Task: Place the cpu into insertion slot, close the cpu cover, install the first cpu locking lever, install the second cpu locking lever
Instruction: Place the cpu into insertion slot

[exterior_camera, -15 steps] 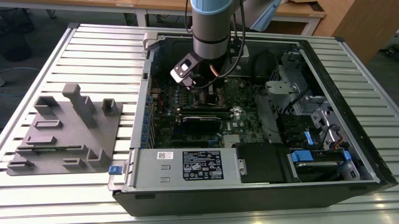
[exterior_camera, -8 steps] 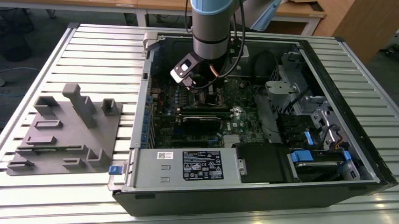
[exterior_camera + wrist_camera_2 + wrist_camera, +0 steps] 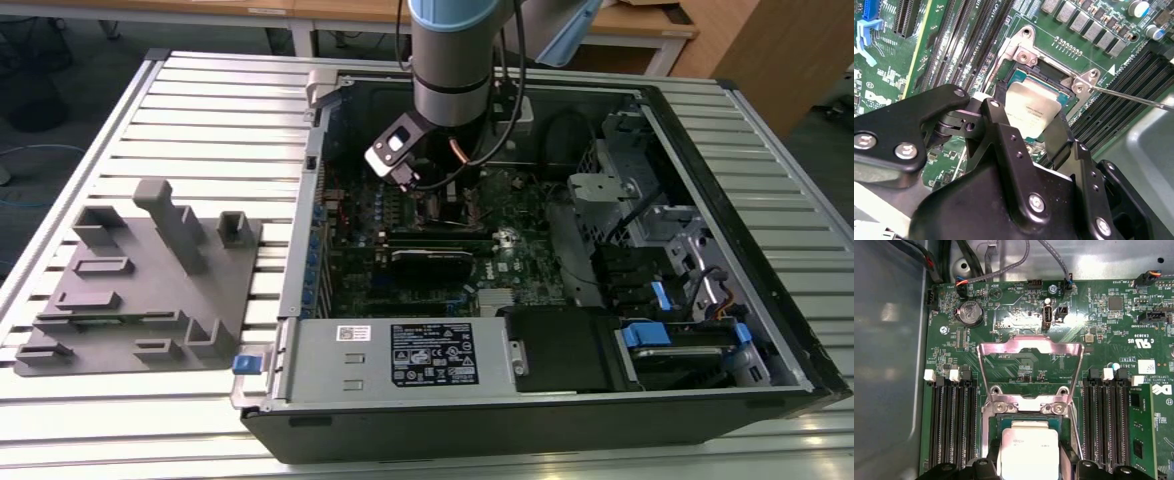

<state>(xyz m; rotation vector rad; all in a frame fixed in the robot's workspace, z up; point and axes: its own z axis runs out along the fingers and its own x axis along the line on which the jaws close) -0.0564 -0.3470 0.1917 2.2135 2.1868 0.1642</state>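
Note:
My gripper (image 3: 1026,117) is down inside the open computer case (image 3: 721,100), over the green motherboard (image 3: 1019,315). The cpu (image 3: 1029,452), a flat silver-grey square, lies between the two black fingers (image 3: 999,120), which press on its opposite edges. It sits at the insertion slot (image 3: 1021,80), whose dark rim shows just past the chip; whether it is fully seated I cannot tell. The cpu cover (image 3: 1029,346), a silvery frame, stands swung open behind the slot on its hinge. A thin locking lever (image 3: 1134,97) sticks out to one side, unlatched. In the exterior view the gripper (image 3: 434,190) hangs under the arm's wrist.
Black memory slots (image 3: 951,415) flank the socket on both sides. A coin battery (image 3: 969,312) and cables (image 3: 1004,265) lie beyond the cover. A grey part fixture (image 3: 140,285) rests on the slatted table at the exterior view's left. Drive cages (image 3: 667,260) fill the case's right.

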